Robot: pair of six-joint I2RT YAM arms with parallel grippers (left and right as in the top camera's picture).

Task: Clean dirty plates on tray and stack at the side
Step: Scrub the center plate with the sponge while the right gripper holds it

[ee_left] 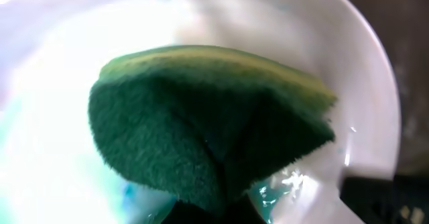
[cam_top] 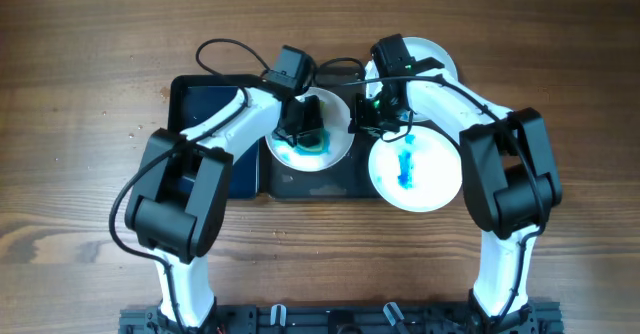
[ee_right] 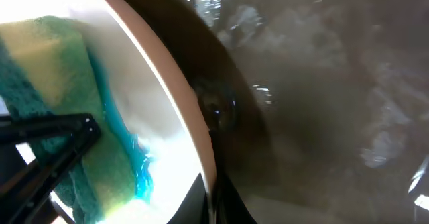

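Three white plates show in the overhead view. The middle plate [cam_top: 335, 149] lies on the dark grey tray [cam_top: 320, 186], wet with pale blue smears. My left gripper [cam_top: 303, 126] is shut on a green sponge [ee_left: 201, 123] and presses it onto this plate [ee_left: 365, 63]. My right gripper [cam_top: 358, 116] is shut on this plate's right rim [ee_right: 201, 127], one finger on each side [ee_right: 216, 198]. The sponge also shows in the right wrist view [ee_right: 60, 90]. A second plate [cam_top: 430, 174] with a strong blue streak lies at the right. A third plate [cam_top: 430, 54] sits behind, partly hidden by my right arm.
A black tub [cam_top: 205, 109] with a bluish wet gleam stands at the left, beside the tray, under my left arm. Cables loop over the back of the tub. Bare wooden table surrounds everything. The wet tray floor [ee_right: 322, 117] fills the right part of the right wrist view.
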